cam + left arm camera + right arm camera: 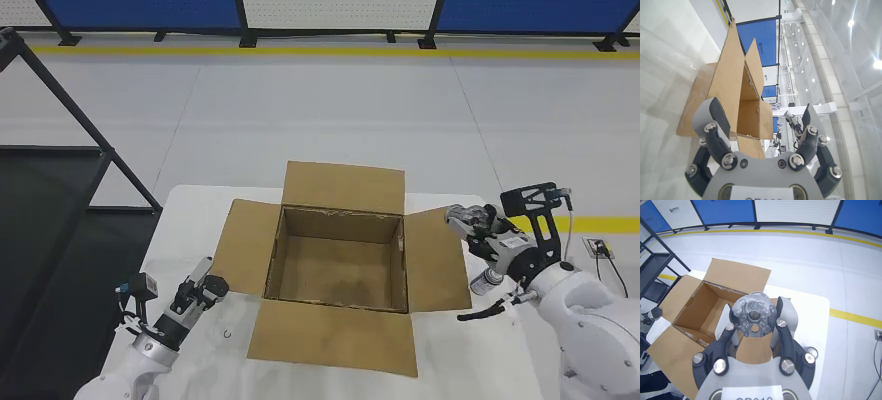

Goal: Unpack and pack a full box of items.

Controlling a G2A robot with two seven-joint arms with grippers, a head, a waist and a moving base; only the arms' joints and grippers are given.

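Box [340, 226], one, flaps wide; one metal hub [745, 310] pinched between right fingers [784, 309]; left fingers [719, 115] spread, empty.

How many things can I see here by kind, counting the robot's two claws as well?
Cardboard box: 1
Metal parts: 2, the held part in the right gripper and the loose part on the table
Grippers: 2, counting the open left gripper
Can: 1
Total: 6

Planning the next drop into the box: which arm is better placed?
Right, likely. The right end effector grips a metal part at a flap of the box; the left end effector is open and empty.
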